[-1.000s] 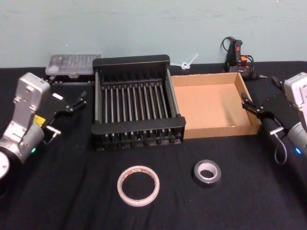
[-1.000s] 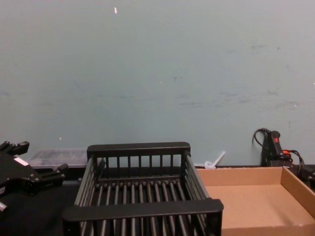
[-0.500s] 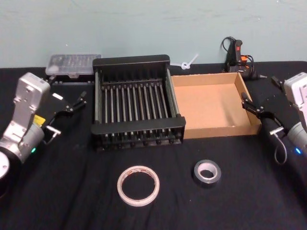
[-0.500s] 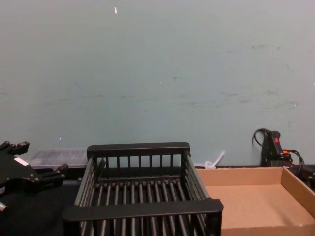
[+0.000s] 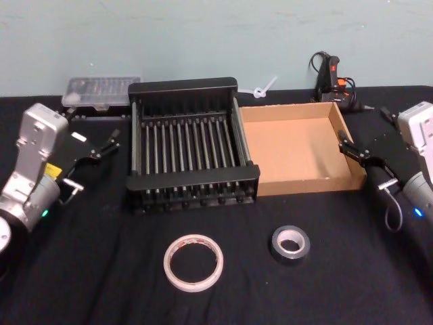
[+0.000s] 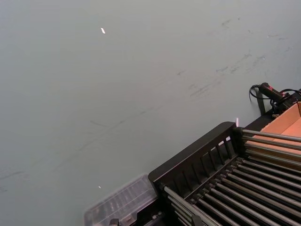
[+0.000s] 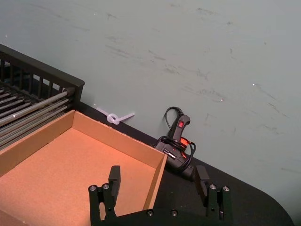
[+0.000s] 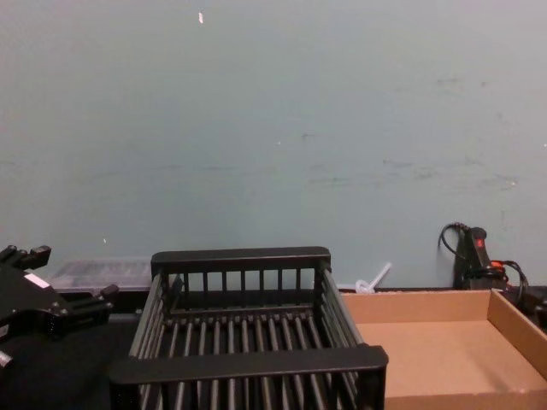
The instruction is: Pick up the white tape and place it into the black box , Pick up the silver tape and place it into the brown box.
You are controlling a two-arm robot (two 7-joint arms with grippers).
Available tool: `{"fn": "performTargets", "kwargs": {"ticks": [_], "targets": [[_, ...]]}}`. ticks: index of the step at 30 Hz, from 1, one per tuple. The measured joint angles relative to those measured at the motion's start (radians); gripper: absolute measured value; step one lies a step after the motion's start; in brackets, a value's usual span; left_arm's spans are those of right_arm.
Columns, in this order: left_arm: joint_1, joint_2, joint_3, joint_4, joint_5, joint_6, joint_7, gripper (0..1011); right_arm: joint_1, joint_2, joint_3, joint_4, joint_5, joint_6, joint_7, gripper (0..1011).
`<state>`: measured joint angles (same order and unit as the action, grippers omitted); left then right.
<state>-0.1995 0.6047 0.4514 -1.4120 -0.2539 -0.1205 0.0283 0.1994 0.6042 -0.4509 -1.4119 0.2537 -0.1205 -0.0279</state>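
Very little is changing over the last second: in the head view the whole scene is sitting a touch lower-left than a moment ago, and both arms are still waiting at the sides, so neither pick is under way yet.

Nearest, in the lower middle of the head view, the white tape (image 5: 193, 262) is lying flat on the black tablecloth (image 5: 101, 271), and just right of it, apart, the silver tape (image 5: 291, 244) is lying flat too. Both are resting in open cloth with nothing crowding them.

Beyond them, mid-frame, the black box (image 5: 184, 150) is standing side by side with the brown box (image 5: 298, 149), walls touching or nearly so; both look empty.

At the left edge the left gripper (image 5: 91, 154) is hovering beside the crate with its fingers spread wide, holding nothing. At the right edge the right gripper (image 7: 159, 184) is hanging just off the cardboard box's right wall, fingers likewise wide and empty.

Farthest, along the back wall, a clear plastic case (image 5: 101, 91) is sitting upper left, a white zip tie (image 5: 264, 88) behind the boxes, and a black glue gun (image 5: 333, 80) with its cord upper right. None of these is blocking the path to the rolls; the crate's thick top rail looks like the main thing to clear.
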Motion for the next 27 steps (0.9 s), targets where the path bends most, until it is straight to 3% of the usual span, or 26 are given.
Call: {"fn": "performTargets", "kwargs": {"ticks": [13,27], "targets": [[0.000,0.000,0.000,0.000,0.000,0.000,0.000,1001,-0.039,-0.007,0.042,-0.035,0.022,-0.002,0.045,1003],[0.000,0.000,0.000,0.000,0.000,0.000,0.000,1001,-0.130,-0.003,0.091,-0.147,0.082,0.033,0.105,1002]]}}
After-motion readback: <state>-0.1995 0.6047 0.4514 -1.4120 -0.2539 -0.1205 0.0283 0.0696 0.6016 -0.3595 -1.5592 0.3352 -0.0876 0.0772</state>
